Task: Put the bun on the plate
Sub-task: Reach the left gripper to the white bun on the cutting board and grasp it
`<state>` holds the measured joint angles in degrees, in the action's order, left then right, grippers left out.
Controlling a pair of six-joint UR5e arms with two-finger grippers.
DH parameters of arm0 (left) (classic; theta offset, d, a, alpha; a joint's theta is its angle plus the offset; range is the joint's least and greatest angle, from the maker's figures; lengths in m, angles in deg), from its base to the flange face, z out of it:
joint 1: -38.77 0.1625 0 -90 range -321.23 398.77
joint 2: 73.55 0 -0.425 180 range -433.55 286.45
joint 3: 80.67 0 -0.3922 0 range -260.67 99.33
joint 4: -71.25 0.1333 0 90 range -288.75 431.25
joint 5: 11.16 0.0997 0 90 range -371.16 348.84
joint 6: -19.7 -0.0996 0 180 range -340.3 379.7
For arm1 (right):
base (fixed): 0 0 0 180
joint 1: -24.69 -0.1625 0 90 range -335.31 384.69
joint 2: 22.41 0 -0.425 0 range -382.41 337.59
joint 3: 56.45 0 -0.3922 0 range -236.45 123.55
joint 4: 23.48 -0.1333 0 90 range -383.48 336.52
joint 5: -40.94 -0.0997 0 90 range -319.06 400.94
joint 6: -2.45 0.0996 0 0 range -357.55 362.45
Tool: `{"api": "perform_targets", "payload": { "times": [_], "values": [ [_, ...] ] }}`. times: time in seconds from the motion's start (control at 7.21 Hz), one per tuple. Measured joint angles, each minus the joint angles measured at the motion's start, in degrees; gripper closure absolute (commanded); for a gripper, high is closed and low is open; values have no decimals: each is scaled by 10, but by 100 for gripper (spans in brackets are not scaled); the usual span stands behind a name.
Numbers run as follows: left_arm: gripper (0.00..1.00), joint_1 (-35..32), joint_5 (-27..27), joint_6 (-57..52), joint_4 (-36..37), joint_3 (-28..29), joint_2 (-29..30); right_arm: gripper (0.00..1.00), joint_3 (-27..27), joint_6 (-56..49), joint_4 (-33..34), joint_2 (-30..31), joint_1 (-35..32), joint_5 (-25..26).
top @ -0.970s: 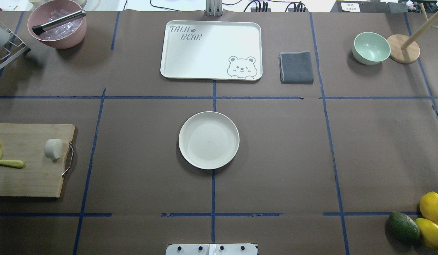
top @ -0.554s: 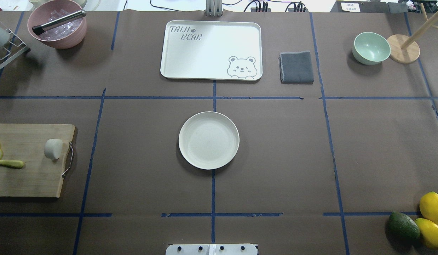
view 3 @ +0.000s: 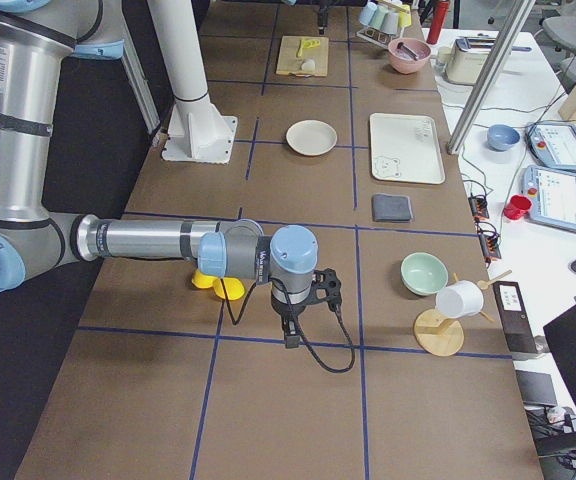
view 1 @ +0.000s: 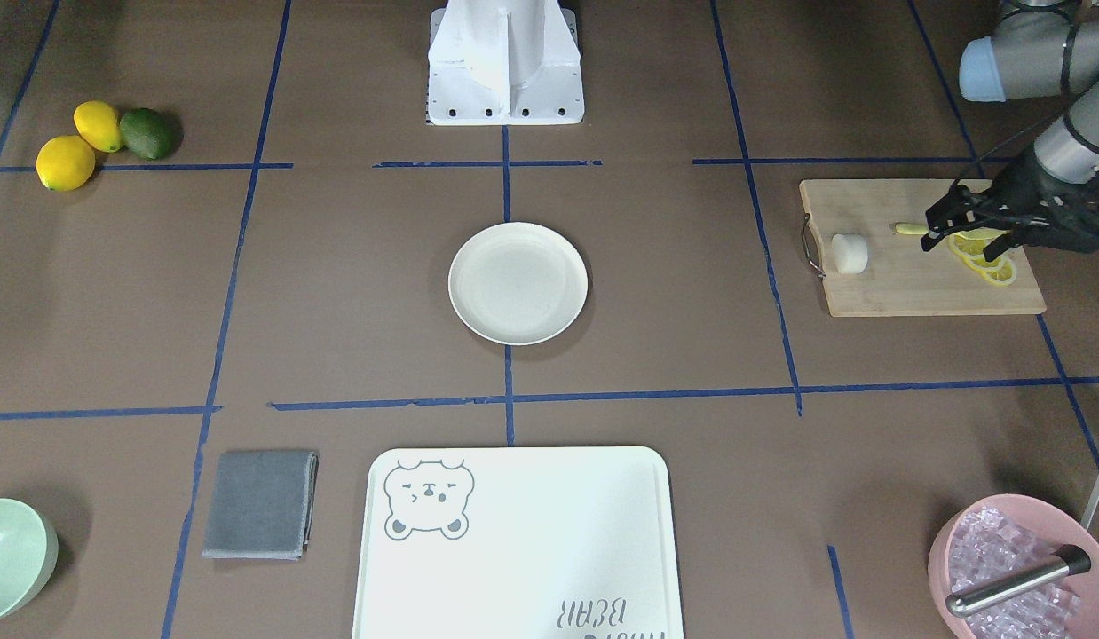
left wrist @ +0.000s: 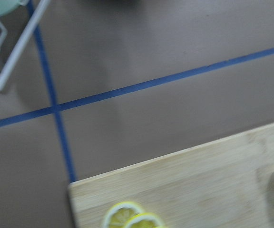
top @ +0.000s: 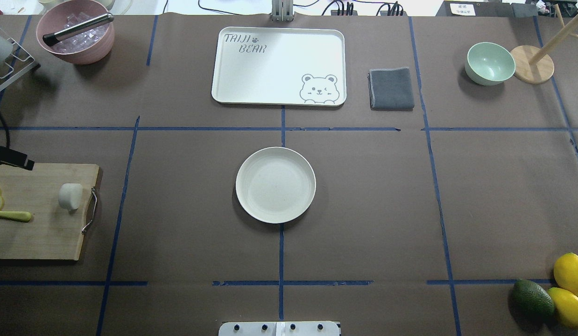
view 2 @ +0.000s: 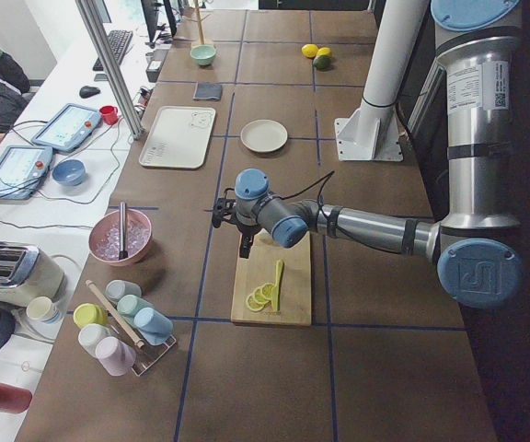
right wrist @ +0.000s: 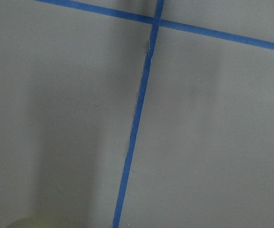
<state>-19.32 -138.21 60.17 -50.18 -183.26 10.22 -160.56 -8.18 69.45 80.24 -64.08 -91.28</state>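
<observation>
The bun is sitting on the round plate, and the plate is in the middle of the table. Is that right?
Not quite. The bun is not on the plate. It sits on the wooden cutting board off to the side. The plate is in the middle of the table, as you said, with nothing on it. The exterior front-facing view shows this.
</observation>
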Motion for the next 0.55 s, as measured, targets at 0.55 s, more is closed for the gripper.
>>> {"api": "perform_targets", "payload": {
  "times": [0.55],
  "values": [
    [0, 117, 78, 81, -4, -11, 7, 0, 2, -1, -3, 1, 0, 0]
  ]
}}
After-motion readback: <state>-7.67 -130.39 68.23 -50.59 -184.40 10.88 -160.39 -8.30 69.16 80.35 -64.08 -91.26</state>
